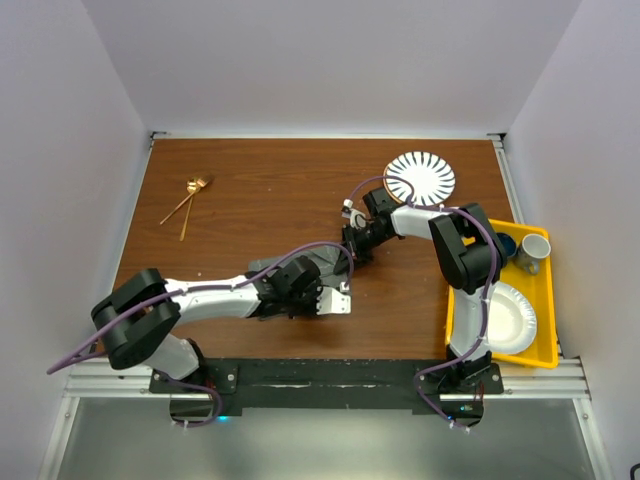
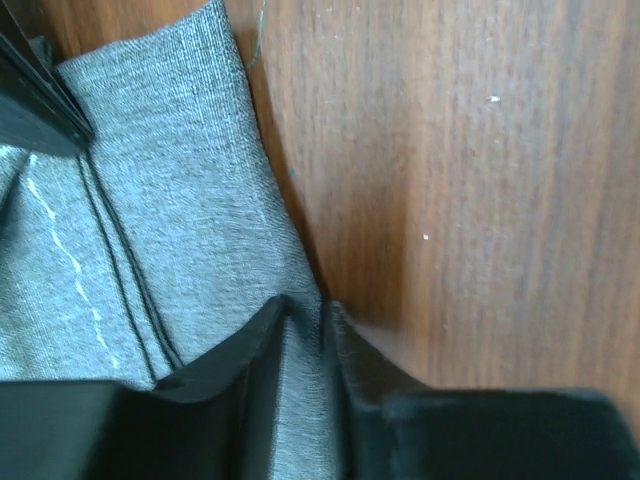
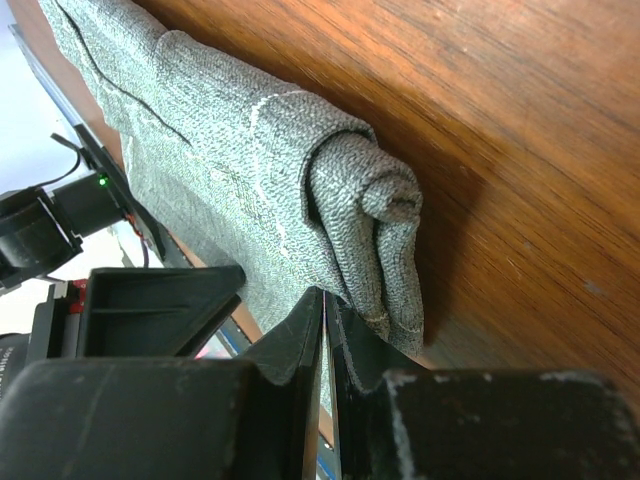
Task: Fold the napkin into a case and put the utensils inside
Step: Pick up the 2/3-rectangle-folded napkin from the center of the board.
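White-walled enclosure (image 1: 320,60) surrounds brown wood-grain table (image 1: 280,190). Metal rail (image 1: 330,377) runs along near edge. Yellow plastic tray (image 1: 549,300) sits at right edge, holding white paper plate (image 1: 506,318), grey mug (image 1: 533,250) and blue cup (image 1: 504,245). Dark grey fabric napkin (image 1: 328,262) lies mid-table, partly folded, one end rolled. Round black-and-white striped plate (image 1: 420,177) at back right. Two slender gold-copper metal utensils (image 1: 190,200) at back left, well apart from napkin. Left gripper (image 2: 307,310) closing on napkin's side edge. Right gripper (image 3: 327,300) pinched nearly together on napkin's lower layer, beside rolled end.
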Controlling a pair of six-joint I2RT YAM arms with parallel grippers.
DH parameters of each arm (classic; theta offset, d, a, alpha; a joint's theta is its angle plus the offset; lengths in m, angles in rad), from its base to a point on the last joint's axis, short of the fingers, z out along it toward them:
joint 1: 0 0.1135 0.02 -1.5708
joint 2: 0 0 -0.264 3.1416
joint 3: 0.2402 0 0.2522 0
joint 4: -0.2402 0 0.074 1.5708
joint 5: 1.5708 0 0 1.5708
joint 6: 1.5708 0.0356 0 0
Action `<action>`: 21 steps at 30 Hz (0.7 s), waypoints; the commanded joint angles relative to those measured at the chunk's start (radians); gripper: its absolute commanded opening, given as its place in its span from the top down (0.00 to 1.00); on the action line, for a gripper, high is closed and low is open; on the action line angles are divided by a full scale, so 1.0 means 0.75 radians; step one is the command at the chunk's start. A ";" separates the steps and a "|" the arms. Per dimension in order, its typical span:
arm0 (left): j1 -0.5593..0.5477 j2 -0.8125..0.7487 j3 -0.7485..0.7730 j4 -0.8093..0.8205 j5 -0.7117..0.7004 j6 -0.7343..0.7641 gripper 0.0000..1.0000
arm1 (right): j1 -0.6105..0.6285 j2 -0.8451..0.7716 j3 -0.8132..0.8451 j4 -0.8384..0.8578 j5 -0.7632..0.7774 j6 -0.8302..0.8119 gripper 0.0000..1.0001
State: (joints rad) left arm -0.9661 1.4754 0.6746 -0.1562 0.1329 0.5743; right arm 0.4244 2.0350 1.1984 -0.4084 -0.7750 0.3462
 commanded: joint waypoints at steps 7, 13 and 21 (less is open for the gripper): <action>0.034 0.046 0.008 -0.088 0.084 0.030 1.00 | -0.010 0.046 -0.011 -0.083 0.223 -0.081 0.90; 0.110 -0.032 0.109 -0.190 0.283 0.003 1.00 | -0.012 0.042 -0.015 -0.087 0.223 -0.093 0.91; 0.253 -0.036 0.236 -0.272 0.410 -0.017 1.00 | -0.012 0.040 -0.009 -0.092 0.221 -0.100 0.91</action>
State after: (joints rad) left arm -0.8173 1.4639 0.7860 -0.3092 0.3546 0.5789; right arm 0.4244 2.0350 1.2022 -0.4194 -0.7723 0.3302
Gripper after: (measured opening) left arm 0.018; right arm 0.093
